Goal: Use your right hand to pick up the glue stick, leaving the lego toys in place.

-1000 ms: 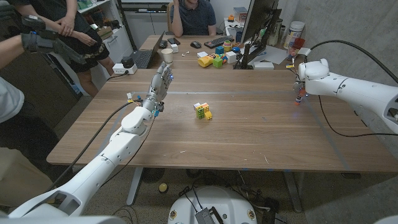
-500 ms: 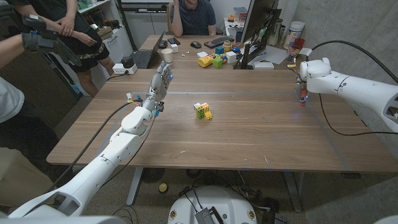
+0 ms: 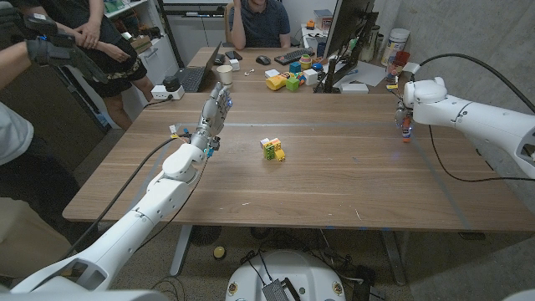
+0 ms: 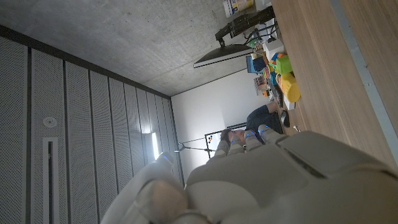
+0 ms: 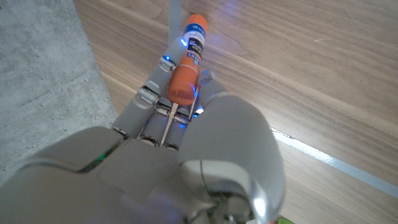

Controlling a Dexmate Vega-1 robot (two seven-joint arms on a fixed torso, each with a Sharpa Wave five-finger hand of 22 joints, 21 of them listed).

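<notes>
Item one, my right hand [image 3: 407, 111]: raised above the far right part of the wooden table [image 3: 334, 180], fingers [image 5: 152, 99] closed around the glue stick [image 5: 188, 59], which I hold clear of the tabletop. The stick is orange with a dark printed label; in the right wrist view it lies along the fingers and juts past their tips, and in the head view it hangs below the hand with its lower end pointing down toward the wood. Item two, lego toys [image 3: 272, 149]: a small cluster of green, yellow and white blocks sitting near the middle of the table, well apart from the right hand. Item three, my left hand [image 3: 212, 115]: standing over the left side of the table with fingers extended and slightly apart, gripping nothing; a few small objects sit on the wood just beside it, too small for me to identify. Item four, background: a second desk behind the table carrying coloured blocks [image 3: 288, 80], a keyboard [image 3: 292, 56] and a monitor [image 3: 347, 33], with people standing or seated beyond it.
</notes>
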